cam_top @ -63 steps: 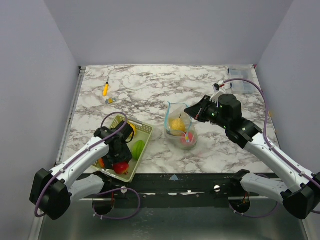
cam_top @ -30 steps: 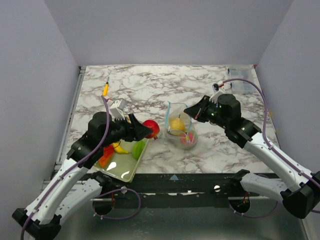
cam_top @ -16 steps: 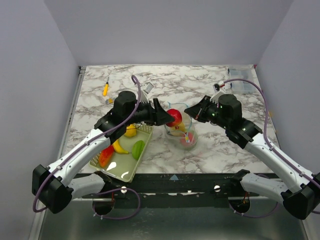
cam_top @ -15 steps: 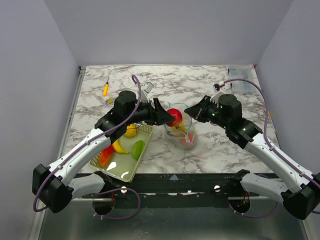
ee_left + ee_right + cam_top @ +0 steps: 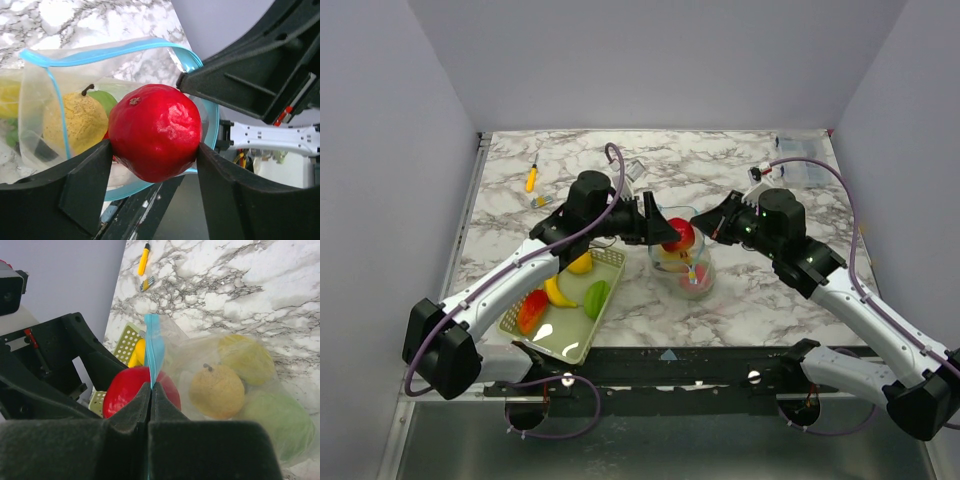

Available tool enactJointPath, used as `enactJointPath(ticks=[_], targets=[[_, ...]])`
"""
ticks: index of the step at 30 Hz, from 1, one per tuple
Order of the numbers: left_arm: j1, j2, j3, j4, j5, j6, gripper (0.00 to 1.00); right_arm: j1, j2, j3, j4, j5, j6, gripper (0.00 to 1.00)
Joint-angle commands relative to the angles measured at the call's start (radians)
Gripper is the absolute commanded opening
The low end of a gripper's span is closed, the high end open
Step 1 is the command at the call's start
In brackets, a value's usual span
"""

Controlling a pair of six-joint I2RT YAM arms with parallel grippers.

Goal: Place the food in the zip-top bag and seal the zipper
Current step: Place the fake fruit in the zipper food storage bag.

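Observation:
My left gripper [image 5: 676, 236] has its fingers around a glossy red fruit [image 5: 155, 132], holding it just over the open mouth of the clear zip-top bag [image 5: 686, 270]. The light-blue zipper [image 5: 100, 54] rings that opening. Inside the bag lie a yellow pear [image 5: 75, 122] and green pieces [image 5: 275, 425]. My right gripper [image 5: 151, 387] is shut on the zipper strip [image 5: 154, 350] and holds the rim up on the bag's right side. More food, a yellow piece [image 5: 581, 263], a banana [image 5: 558, 293], a green one [image 5: 596, 299] and a red-orange one [image 5: 532, 311], lies in the pale green basket [image 5: 613, 262].
A yellow marker [image 5: 531, 179] and a small object [image 5: 542, 200] lie on the marble top at the far left. A clear box [image 5: 805, 170] sits in the far right corner. Grey walls close in three sides.
The left arm lifted the red fruit out of the basket and carried it right to the bag's mouth. The right arm has stayed still on the zipper.

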Motion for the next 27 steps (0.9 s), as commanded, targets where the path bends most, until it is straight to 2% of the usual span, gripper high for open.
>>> enactJointPath(ticks=[1, 4, 9, 17, 22, 27], targets=[[-0.017, -0.001, 0.005, 0.035, 0.146, 0.02, 0.74, 0.007, -0.027, 0.018, 0.0, 0.01, 0.003, 0.01], [-0.018, -0.012, -0.012, 0.037, 0.192, 0.034, 0.78, 0.007, -0.02, 0.017, 0.001, 0.008, 0.002, 0.01], [-0.017, -0.058, -0.01, -0.041, 0.165, 0.102, 0.83, 0.007, -0.008, 0.009, 0.011, 0.0, 0.006, 0.01], [0.021, -0.158, -0.016, -0.186, 0.066, 0.189, 0.81, 0.007, -0.021, -0.006, 0.013, 0.006, 0.005, 0.01], [0.06, -0.252, -0.038, -0.301, -0.064, 0.263, 0.81, 0.007, -0.025, -0.008, 0.009, 0.013, 0.002, 0.01], [0.092, -0.322, -0.064, -0.433, -0.252, 0.344, 0.81, 0.007, -0.025, -0.011, 0.011, 0.01, 0.002, 0.01]])
